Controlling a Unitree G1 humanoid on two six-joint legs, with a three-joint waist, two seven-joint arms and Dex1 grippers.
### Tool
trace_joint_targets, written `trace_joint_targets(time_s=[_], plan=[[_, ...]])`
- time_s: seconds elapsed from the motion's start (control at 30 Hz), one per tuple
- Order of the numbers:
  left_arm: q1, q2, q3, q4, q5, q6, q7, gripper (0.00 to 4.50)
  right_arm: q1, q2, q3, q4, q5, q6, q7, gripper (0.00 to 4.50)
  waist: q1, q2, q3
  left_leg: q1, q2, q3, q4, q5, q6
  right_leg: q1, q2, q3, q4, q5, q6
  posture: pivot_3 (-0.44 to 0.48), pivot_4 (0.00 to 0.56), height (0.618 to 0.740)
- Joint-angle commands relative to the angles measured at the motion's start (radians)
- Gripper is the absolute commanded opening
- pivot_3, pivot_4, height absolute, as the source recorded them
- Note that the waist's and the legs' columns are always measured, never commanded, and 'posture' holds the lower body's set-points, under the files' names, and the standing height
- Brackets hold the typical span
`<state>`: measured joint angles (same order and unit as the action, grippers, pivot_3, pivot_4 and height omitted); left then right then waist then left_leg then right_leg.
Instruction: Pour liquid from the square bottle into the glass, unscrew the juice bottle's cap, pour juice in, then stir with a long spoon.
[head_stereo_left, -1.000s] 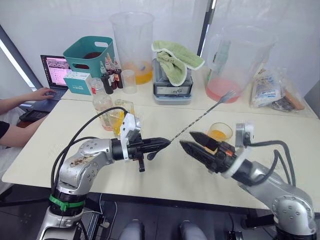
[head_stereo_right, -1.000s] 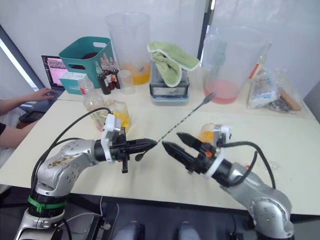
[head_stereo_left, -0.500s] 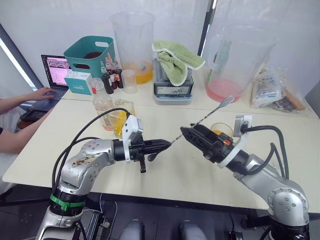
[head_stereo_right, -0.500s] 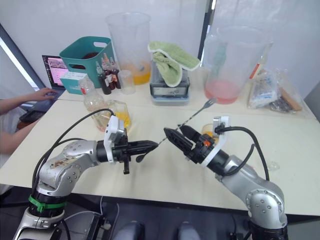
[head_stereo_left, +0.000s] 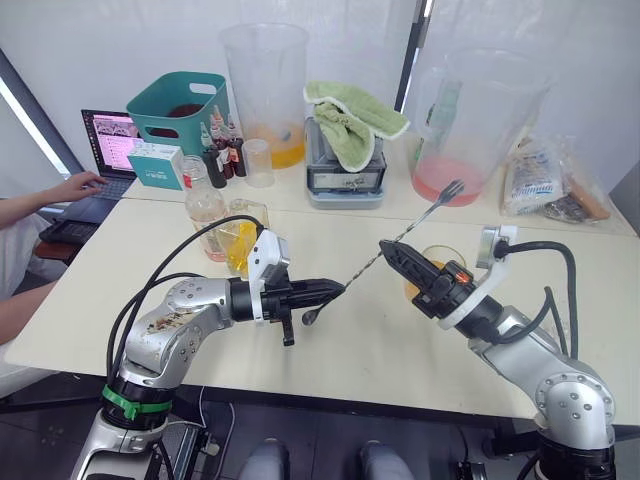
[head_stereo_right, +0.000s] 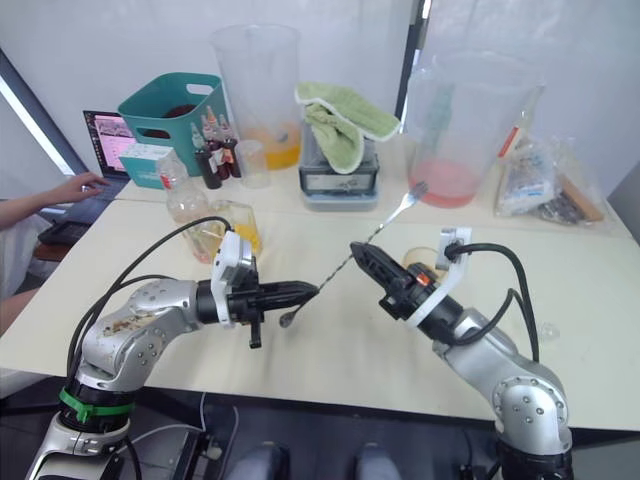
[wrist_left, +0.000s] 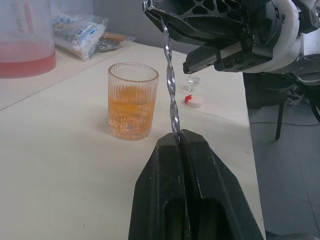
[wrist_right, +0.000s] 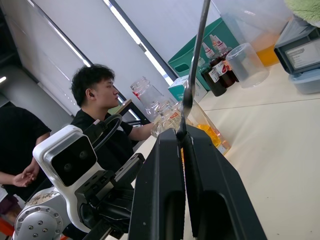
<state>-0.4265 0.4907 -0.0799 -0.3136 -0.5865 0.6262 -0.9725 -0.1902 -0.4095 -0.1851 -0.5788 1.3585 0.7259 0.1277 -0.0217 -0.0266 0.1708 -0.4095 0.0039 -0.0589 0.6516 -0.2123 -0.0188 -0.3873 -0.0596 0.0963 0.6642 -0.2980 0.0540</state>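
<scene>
You've got both claws pinching the long spoon (head_stereo_left: 400, 240): left gripper (head_stereo_left: 335, 289) near the bowl end, right gripper (head_stereo_left: 386, 250) mid-shaft. The glass (wrist_left: 132, 101) of orange drink sits just behind the right one.

Bright, even indoor light; soft shadows, wrist-view backgrounds blurred

Front table (head_stereo_left: 350, 350): bare — free passage.
Left rear: juice bottle (head_stereo_left: 205, 205), dropper bottles (head_stereo_left: 222, 150) crowd together.
Right: glass (wrist_left: 132, 101) and cap (wrist_left: 193, 101) stand near — tight.
</scene>
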Motion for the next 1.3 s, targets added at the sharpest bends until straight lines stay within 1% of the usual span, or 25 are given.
trace_joint_targets(time_s=[0.03,0.13,0.23,0.33,0.4,0.6,0.63,0.77,0.8,1.1,1.17,1.23,1.3], plan=[[-0.016,0.013,0.004,-0.021,0.000,-0.027,-0.007,0.00,-0.005,-0.007,-0.030,-0.020,-0.001,-0.038,0.009,0.04,0.000,0.000,0.000,0.000,0.000,0.000,0.000,0.000,0.000,0.000,0.000,0.000,0.000,0.000,0.000,0.000,0.150,0.740],[-0.020,0.014,0.001,-0.019,0.010,-0.038,-0.001,0.00,-0.004,-0.006,-0.028,-0.022,-0.007,-0.045,0.017,0.04,0.000,0.000,0.000,0.000,0.000,0.000,0.000,0.000,0.000,0.000,0.000,0.000,0.000,0.000,0.000,0.000,0.150,0.740],[-0.027,0.023,0.010,-0.021,-0.034,0.032,0.001,0.00,0.001,-0.005,-0.027,-0.024,-0.017,-0.051,0.022,0.04,0.000,0.000,0.000,0.000,0.000,0.000,0.000,0.000,0.000,0.000,0.000,0.000,0.000,0.000,0.000,0.000,0.150,0.740],[-0.035,0.018,0.028,-0.019,-0.053,0.037,0.011,0.00,0.002,-0.001,-0.029,-0.025,-0.026,-0.059,0.026,0.04,-0.001,0.000,0.000,0.000,0.000,0.000,0.000,0.000,0.000,0.000,0.000,0.000,0.000,0.000,0.000,0.000,0.150,0.740],[-0.041,0.015,0.034,-0.016,-0.054,0.034,0.023,0.67,-0.001,0.000,-0.031,-0.024,-0.029,-0.067,0.026,0.00,-0.001,0.000,0.000,0.000,0.000,0.000,0.000,0.000,0.000,0.000,0.000,0.000,0.000,0.000,0.000,0.000,0.150,0.740],[-0.046,0.016,0.053,-0.019,-0.111,0.046,0.008,2.60,-0.008,-0.005,-0.050,-0.030,-0.029,-0.091,0.023,0.00,-0.001,0.000,0.000,0.000,0.000,0.000,0.000,0.000,0.000,0.000,0.000,0.000,0.000,0.000,0.000,0.000,0.150,0.740],[-0.044,0.018,0.054,-0.019,-0.111,0.039,0.005,2.99,-0.009,-0.007,-0.053,-0.031,-0.029,-0.095,0.021,0.00,-0.001,0.000,0.000,0.000,0.000,0.000,0.000,0.000,0.000,0.000,0.000,0.000,0.000,0.000,0.000,0.000,0.150,0.740],[-0.028,0.025,0.085,-0.016,-0.107,0.014,0.009,4.30,-0.027,-0.033,-0.094,-0.034,-0.019,-0.111,0.003,0.00,-0.001,0.000,0.000,0.000,0.000,0.000,0.000,0.000,0.000,0.000,0.000,0.000,0.000,0.000,0.000,0.000,0.150,0.740],[-0.026,0.029,0.094,-0.015,-0.111,0.019,0.012,4.48,-0.032,-0.044,-0.105,-0.033,-0.017,-0.113,0.000,0.00,-0.001,0.000,0.000,0.000,0.000,0.000,0.000,0.000,0.000,0.000,0.000,0.000,0.000,0.000,0.000,0.000,0.150,0.740],[-0.005,0.029,0.099,-0.011,-0.084,0.000,0.036,4.48,-0.030,-0.115,-0.169,-0.032,-0.005,-0.111,-0.012,0.00,0.001,0.000,0.000,0.000,0.000,0.000,-0.001,0.000,0.000,0.000,0.000,0.000,-0.001,0.000,0.000,0.000,0.150,0.740],[-0.002,0.029,0.092,-0.010,-0.082,-0.002,0.033,4.48,-0.033,-0.126,-0.171,-0.040,-0.005,-0.106,-0.019,0.00,0.003,0.000,0.000,0.000,0.000,0.000,-0.001,0.000,0.000,0.000,0.000,0.000,-0.001,0.000,0.000,0.000,0.150,0.738],[-0.002,0.029,0.086,-0.007,-0.080,-0.004,0.030,4.48,-0.034,-0.135,-0.173,-0.046,-0.001,-0.106,-0.026,0.00,0.011,-0.002,-0.001,0.001,0.012,0.018,0.000,-0.001,-0.001,-0.009,0.003,0.009,-0.001,0.001,-0.002,0.000,0.150,0.736],[-0.002,0.032,0.078,0.000,-0.072,-0.010,0.024,4.48,-0.033,-0.144,-0.178,-0.058,0.003,-0.109,-0.040,0.00,0.016,-0.005,-0.002,0.001,0.023,0.045,-0.004,-0.002,0.000,-0.025,0.012,0.034,0.001,0.008,-0.005,0.000,0.150,0.734]])
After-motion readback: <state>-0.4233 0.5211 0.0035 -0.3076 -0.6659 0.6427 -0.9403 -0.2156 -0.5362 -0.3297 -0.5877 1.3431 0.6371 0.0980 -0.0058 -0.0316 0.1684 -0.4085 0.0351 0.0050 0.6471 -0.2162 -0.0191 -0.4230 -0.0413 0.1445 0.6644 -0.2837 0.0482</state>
